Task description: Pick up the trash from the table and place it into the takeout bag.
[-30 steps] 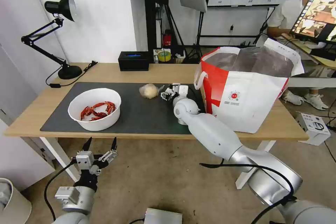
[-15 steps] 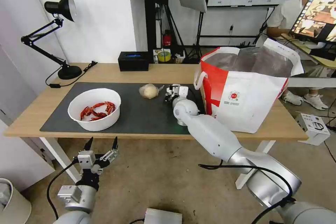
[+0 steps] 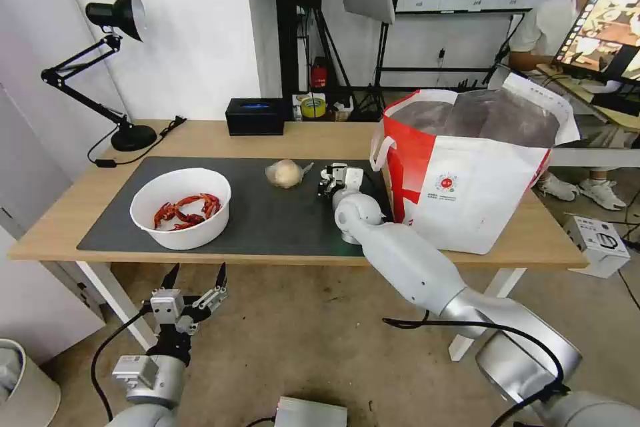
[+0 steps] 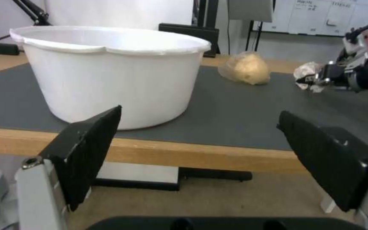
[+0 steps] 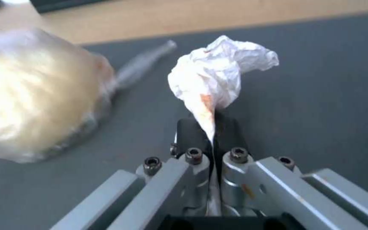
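My right gripper (image 3: 326,182) is shut on the crumpled white tissue (image 5: 220,72), just over the dark mat (image 3: 267,220) between the plastic-wrapped pale lump (image 3: 284,173) and the takeout bag (image 3: 467,167). In the right wrist view the tissue sticks out past the closed fingers (image 5: 192,134), with the lump (image 5: 35,95) close beside it. The white bowl of crayfish shells (image 3: 181,207) stands on the mat's left part. My left gripper (image 3: 195,278) is held open in front of the table's front edge, facing the bowl (image 4: 107,70).
At the back of the wooden table (image 3: 220,140) stand a black desk lamp (image 3: 120,80) with its cord and a black tissue box (image 3: 255,115). The bag's top is open, foil lining showing. A white box (image 3: 597,243) lies on the floor at right.
My right gripper has closed on the tissue. The left gripper has sunk slightly lower.
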You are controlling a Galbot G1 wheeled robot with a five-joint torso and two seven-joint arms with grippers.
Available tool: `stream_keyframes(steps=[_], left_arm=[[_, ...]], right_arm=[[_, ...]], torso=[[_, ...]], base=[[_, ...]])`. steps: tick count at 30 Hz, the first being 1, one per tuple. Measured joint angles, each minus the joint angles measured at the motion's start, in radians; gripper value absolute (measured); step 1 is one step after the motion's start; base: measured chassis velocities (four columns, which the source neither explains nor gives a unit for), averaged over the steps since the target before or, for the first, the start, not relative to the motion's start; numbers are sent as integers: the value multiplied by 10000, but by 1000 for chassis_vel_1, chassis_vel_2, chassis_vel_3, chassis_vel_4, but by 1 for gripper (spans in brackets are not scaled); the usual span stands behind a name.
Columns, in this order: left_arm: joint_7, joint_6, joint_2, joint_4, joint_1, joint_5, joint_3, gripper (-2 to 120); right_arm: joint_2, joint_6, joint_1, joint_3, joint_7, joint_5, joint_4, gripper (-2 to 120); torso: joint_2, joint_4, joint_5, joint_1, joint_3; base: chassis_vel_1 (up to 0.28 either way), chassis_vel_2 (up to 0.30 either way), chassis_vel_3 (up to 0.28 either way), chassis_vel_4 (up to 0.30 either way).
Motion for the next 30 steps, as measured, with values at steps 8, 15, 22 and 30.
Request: stream_keyframes(steps=[8,15,22,30], left_arm=[[-3,0,-18,-34,53,0,-32,100],[-11,30,39,-50,65,-43,-97,100],[-23,45,110,-57,108,-82,-133,100],[-20,60,140,-57,173,-78,-118,100]], right_arm=[[-660,653,-259,-120,-851,-133,1157,0],[-1719,1663,-908,-299,-2020,-725,2823,0],[-2896,2827,-2072,-65,-2767,-2203,4243,0],[-4255,3461,-4320,1358,-3383,-2980,5901,0]], torso=[[0,1,0,-1,-1],[0,1,0,-1,-3],[0,0,2,-1,-3],[1,1,-2,-2,-4]], base=[[0,0,0,0],[0,0,0,0],[0,0,0,0],[0,0,0,0]])
